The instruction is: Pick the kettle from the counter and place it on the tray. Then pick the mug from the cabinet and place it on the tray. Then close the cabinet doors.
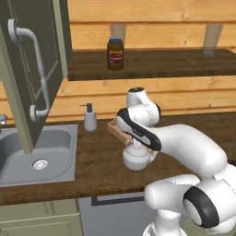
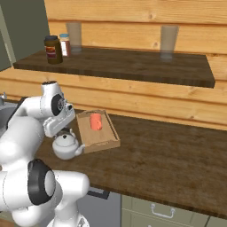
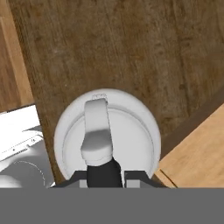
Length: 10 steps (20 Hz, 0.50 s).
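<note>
While the kettle (image 2: 66,145) sits on the counter (image 2: 168,159) just beside the near corner of the tray (image 2: 111,133), the gripper (image 3: 104,173) is down on top of it, its fingers drawn together on the handle that arches over the lid. Seen from the hand, the handle runs straight up from between the fingertips, so the grip looks centred on the kettle's top, probably so it will hang level when lifted. Nothing shows it off the counter yet; it appears to rest there.

The mug (image 2: 95,122) already stands inside the tray, toward its far half, which leaves the near half bare for the kettle. Judging by that, the lift need only clear the raised rim and move a short way across; the mug is the one thing the kettle could knock on the way in.

A soap bottle (image 1: 90,118) stands near the sink (image 1: 37,156), apart from the work. One cabinet door (image 1: 32,69) hangs open above the sink, well to the arm's left, and does not cross the path to the tray. A brown jar (image 1: 115,54) sits on the shelf above, out of the way.
</note>
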Available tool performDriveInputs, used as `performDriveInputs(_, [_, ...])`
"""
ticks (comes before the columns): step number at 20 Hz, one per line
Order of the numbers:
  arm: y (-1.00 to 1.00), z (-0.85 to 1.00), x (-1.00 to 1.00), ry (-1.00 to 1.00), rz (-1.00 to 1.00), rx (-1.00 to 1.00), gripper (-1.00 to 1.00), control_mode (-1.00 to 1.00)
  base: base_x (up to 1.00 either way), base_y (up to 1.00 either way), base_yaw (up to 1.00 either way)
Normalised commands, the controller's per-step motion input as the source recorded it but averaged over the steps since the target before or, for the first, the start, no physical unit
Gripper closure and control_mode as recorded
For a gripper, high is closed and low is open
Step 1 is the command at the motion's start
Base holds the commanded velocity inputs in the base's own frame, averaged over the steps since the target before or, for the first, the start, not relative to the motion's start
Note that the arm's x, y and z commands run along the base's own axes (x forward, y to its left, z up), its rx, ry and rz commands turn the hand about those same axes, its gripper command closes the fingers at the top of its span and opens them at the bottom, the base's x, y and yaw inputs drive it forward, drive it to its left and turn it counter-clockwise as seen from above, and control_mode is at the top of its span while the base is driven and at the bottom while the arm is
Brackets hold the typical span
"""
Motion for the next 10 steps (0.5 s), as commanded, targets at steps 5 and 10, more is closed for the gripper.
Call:
performDriveInputs(5, [-0.46,0.59,-0.19,-0.18,0.0,0.0,1.0,-1.0,0.0,0.0,0.0])
performDriveInputs(10, [-0.44,0.4,-0.01,-0.16,0.07,0.0,1.0,-1.0,0.0,0.0,0.0])
